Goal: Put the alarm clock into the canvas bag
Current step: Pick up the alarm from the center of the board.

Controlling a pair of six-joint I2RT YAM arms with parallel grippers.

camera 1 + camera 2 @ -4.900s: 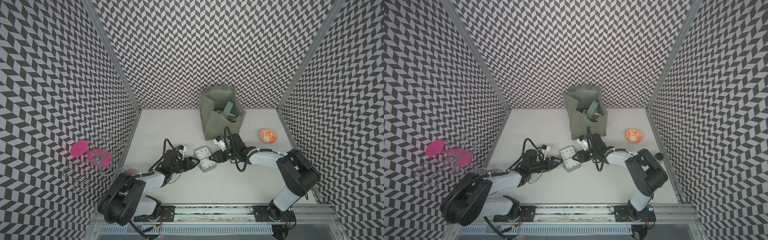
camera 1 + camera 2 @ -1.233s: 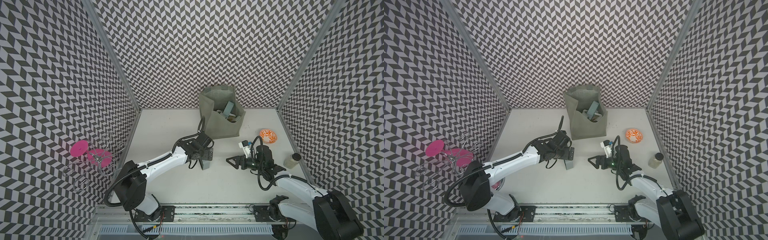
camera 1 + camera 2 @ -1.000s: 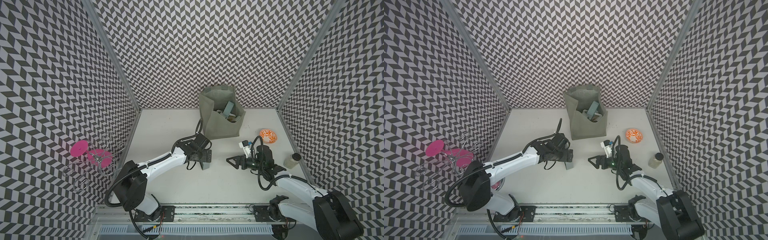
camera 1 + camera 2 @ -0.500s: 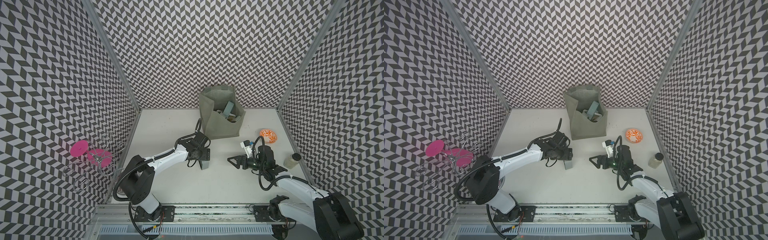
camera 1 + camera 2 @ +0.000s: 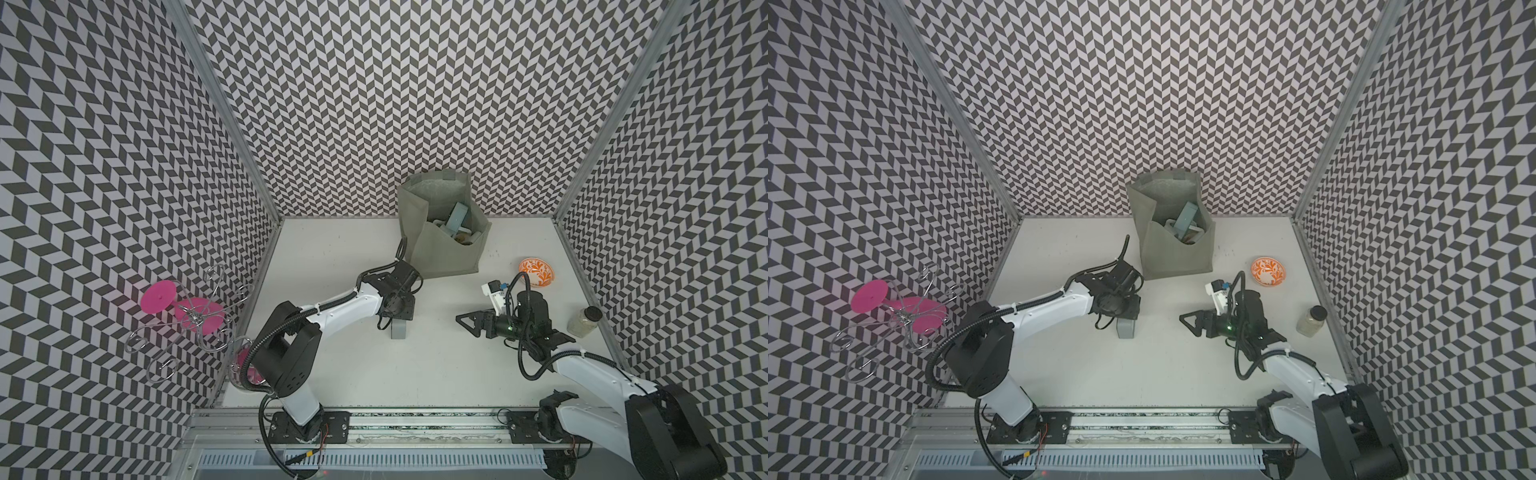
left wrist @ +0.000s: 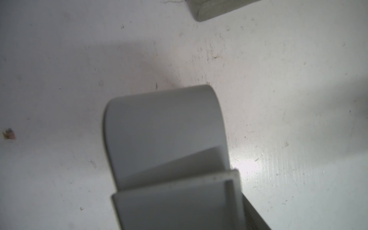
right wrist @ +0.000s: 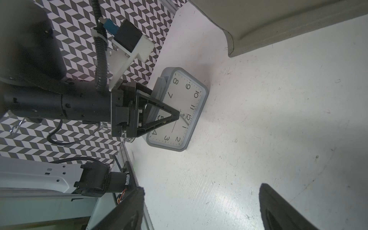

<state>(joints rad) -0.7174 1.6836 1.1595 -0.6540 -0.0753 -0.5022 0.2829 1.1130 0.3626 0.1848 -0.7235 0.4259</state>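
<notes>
Grey plastic alarm clock sits inside your left gripper, jaws half open, hold unclear; right gripper wide, empty; lift early and it misses the grey-green canvas bag.

Clock, earlier flat, now on edge. Left gripper now over it, jaws narrowing, perhaps touching. Right gripper pulled well away rightward.
</notes>
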